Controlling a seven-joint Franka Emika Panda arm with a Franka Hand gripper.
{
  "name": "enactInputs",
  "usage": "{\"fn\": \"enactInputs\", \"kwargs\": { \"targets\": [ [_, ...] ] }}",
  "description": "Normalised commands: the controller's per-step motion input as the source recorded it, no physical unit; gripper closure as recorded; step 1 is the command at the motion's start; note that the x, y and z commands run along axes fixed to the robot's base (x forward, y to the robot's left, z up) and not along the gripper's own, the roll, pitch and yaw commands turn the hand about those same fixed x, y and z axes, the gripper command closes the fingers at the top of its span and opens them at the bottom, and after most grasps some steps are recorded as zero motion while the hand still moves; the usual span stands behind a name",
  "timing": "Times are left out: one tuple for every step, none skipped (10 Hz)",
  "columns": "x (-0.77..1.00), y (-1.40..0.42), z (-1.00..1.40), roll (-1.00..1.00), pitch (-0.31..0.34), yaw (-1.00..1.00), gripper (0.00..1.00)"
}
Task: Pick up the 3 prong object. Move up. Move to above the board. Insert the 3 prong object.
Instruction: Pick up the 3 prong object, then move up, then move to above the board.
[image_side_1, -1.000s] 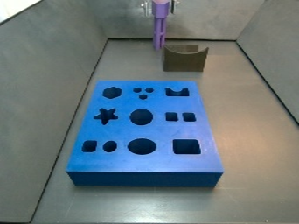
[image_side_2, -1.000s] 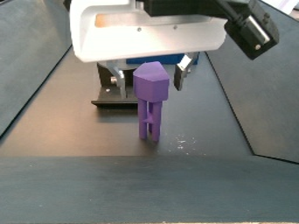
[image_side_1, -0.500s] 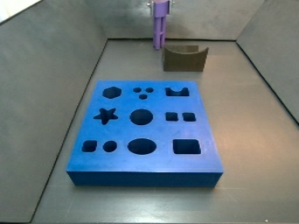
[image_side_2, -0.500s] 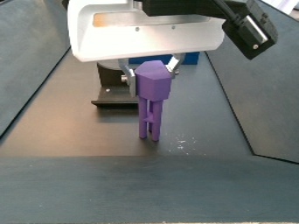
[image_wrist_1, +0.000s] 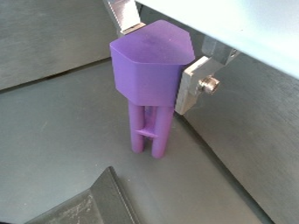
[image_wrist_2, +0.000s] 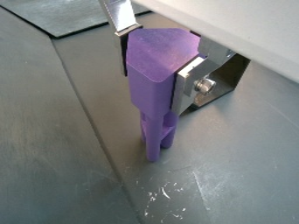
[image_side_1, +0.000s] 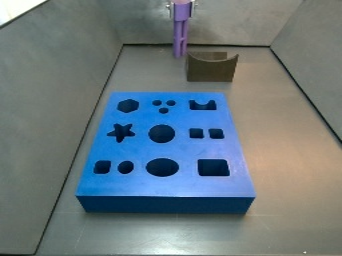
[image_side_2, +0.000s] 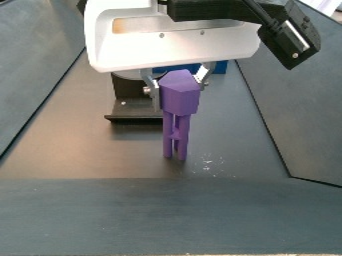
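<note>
Claw (image_wrist_1: 152, 57) is clamped on the thick head of the 3 prong object (image_wrist_1: 149, 83), held upright at the far end of the tabletop (image_side_1: 287, 150) beyond the board (image_side_1: 163, 150); judged light, rigid, smooth plastic, best gripped at that head, prongs free.

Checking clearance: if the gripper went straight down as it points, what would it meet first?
The gripper, shut on the peg, would likely press the peg's prongs into the bare floor; the board lies well clear.
</note>
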Motion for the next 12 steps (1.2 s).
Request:
{"fn": "enactInputs", "kwargs": {
  "targets": [
    [0.0,0.0,0.0,0.0,0.0,0.0,1.0],
    [0.0,0.0,0.0,0.0,0.0,0.0,1.0],
    [0.0,0.0,0.0,0.0,0.0,0.0,1.0],
    [0.0,0.0,0.83,0.0,0.0,0.0,1.0],
    [0.01,-0.1,0.76,-0.01,0.018,-0.01,1.0],
    [-0.01,-0.07,0.63,0.01,0.035,0.0,1.0],
    [-0.01,-0.04,0.48,0.03,0.05,0.0,1.0],
    [-0.01,-0.02,0.32,0.06,0.068,0.01,1.0],
    [0.06,-0.01,1.0,-0.02,-0.019,-0.24,1.0],
    [0.06,-0.01,1.0,-0.03,-0.004,-0.22,1.0],
    [0.06,-0.01,1.0,-0.03,0.025,-0.17,1.0],
    [0.06,-0.01,1.0,-0.02,0.054,-0.13,1.0]
  ]
}}
